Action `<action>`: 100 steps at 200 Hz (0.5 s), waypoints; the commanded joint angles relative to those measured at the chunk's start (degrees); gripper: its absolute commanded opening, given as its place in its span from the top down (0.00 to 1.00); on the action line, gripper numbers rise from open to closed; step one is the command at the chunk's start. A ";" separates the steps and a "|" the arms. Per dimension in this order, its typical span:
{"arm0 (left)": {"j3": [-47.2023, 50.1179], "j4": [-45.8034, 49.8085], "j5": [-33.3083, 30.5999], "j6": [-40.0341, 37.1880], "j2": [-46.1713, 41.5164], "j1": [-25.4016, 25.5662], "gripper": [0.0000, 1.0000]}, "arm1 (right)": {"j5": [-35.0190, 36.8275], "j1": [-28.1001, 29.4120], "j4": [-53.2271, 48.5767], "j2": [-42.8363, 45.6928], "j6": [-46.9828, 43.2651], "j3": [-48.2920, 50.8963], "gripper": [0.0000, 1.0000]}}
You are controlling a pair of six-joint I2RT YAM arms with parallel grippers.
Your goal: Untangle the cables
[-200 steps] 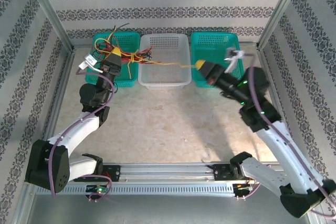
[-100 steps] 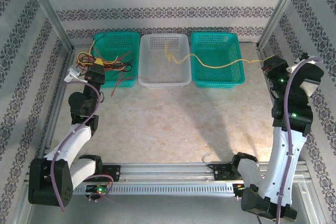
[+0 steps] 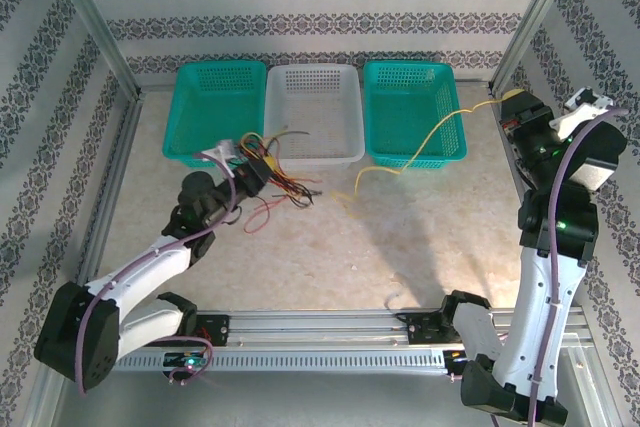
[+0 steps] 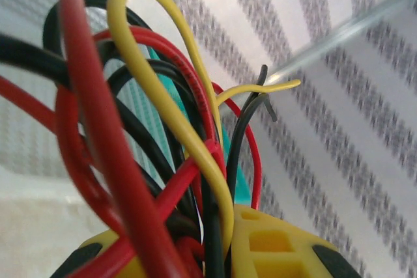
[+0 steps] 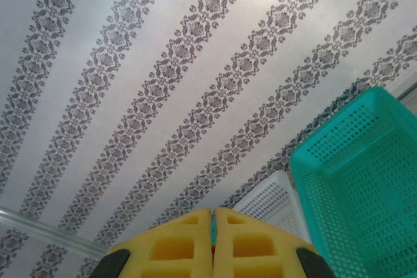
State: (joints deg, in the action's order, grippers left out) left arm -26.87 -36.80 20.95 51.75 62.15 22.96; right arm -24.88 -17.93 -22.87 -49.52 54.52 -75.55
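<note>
**Cable bundle clamped on the left, one yellow strand strung out to the right**

A bundle of thin red, black and yellow cables (image 3: 278, 183) hangs just in front of the white basket, its loose ends trailing onto the table. In the left wrist view the same bundle (image 4: 163, 148) loops up in a knot of crossing strands. The left gripper (image 3: 252, 169) (image 4: 218, 242) has its yellow fingers closed around the base of the bundle.

A single thin yellow cable (image 3: 437, 134) lies apart from the bundle. One end curls on the beige table (image 3: 380, 247) near the bundle's tips. The cable then climbs over the front rim of the right teal plastic mesh basket (image 3: 405, 87) (image 5: 365, 180), crosses its right part and rises to the right gripper (image 3: 510, 99). In the right wrist view that gripper's (image 5: 214, 242) yellow pads are pressed together with only a seam between them, and the cable is not visible there.

The white plastic mesh basket (image 3: 312, 112) (image 5: 277, 203) sits between the right teal basket and a left teal plastic mesh basket (image 3: 205, 97). All three stand in a row at the table's far edge under the striped patterned wall (image 3: 320, 17).
</note>
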 commanded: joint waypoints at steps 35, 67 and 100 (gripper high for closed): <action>-2.75 1.32 -2.91 -6.38 8.94 11.76 0.97 | 1.33 3.52 1.39 -0.48 -0.85 1.07 1.00; -9.21 3.37 -6.77 -8.93 17.25 14.39 0.60 | 2.70 5.80 1.54 -0.59 -2.14 2.96 1.00; -15.69 7.20 -8.97 -9.43 21.51 14.31 0.35 | 2.66 6.50 1.34 -1.11 -2.77 3.65 1.00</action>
State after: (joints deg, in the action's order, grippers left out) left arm -37.80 -32.08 14.76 44.14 82.76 36.82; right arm -23.18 -12.10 -22.61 -50.52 53.54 -72.49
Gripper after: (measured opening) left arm 0.617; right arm 0.053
